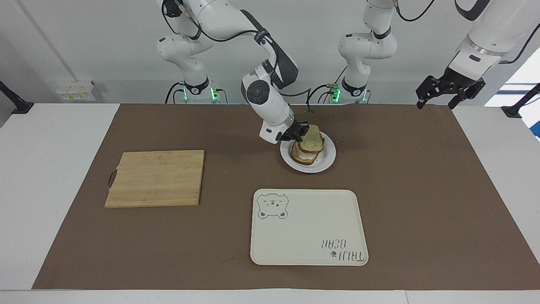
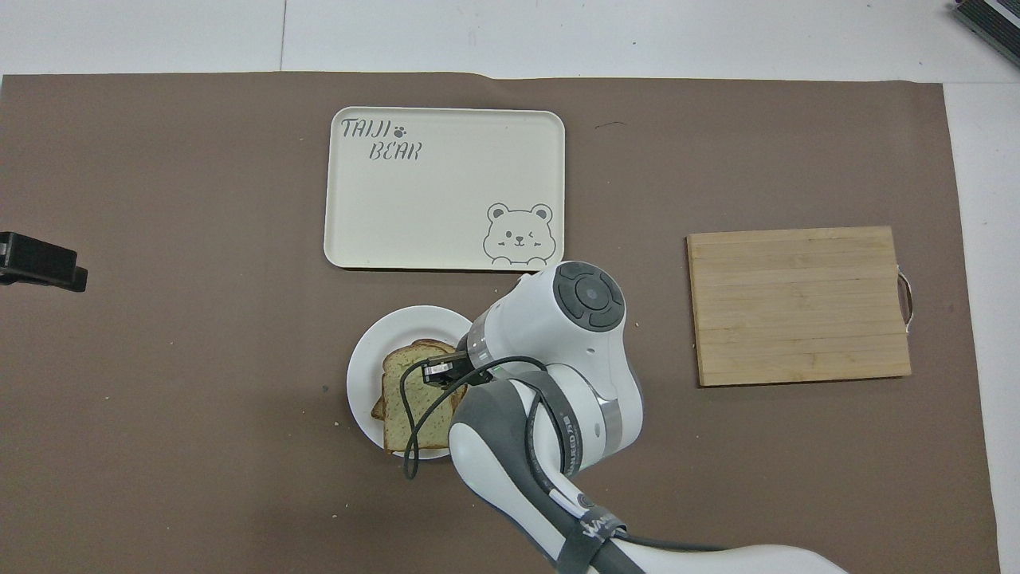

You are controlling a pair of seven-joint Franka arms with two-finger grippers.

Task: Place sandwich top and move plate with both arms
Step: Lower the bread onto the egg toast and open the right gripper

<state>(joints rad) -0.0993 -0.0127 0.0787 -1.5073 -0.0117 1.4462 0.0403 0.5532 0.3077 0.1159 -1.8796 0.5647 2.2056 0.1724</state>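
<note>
My right gripper (image 1: pixel 300 136) is shut on one edge of the sandwich top (image 1: pixel 313 139), a pale speckled bread slice. It holds the slice level over the egg toast (image 1: pixel 304 157) on the small white plate (image 1: pixel 327 162). I cannot tell whether the slice touches the toast. In the overhead view the sandwich top (image 2: pixel 410 399) covers the egg, and the right gripper (image 2: pixel 437 373) is over the plate (image 2: pixel 374 335). My left gripper (image 1: pixel 449 90) waits, open and empty, raised over the left arm's end of the table; it also shows in the overhead view (image 2: pixel 40 263).
A cream tray (image 1: pixel 308 228) with a bear drawing lies farther from the robots than the plate; it also shows in the overhead view (image 2: pixel 446 187). A wooden cutting board (image 1: pixel 156 177) lies toward the right arm's end, and in the overhead view (image 2: pixel 797 303) too.
</note>
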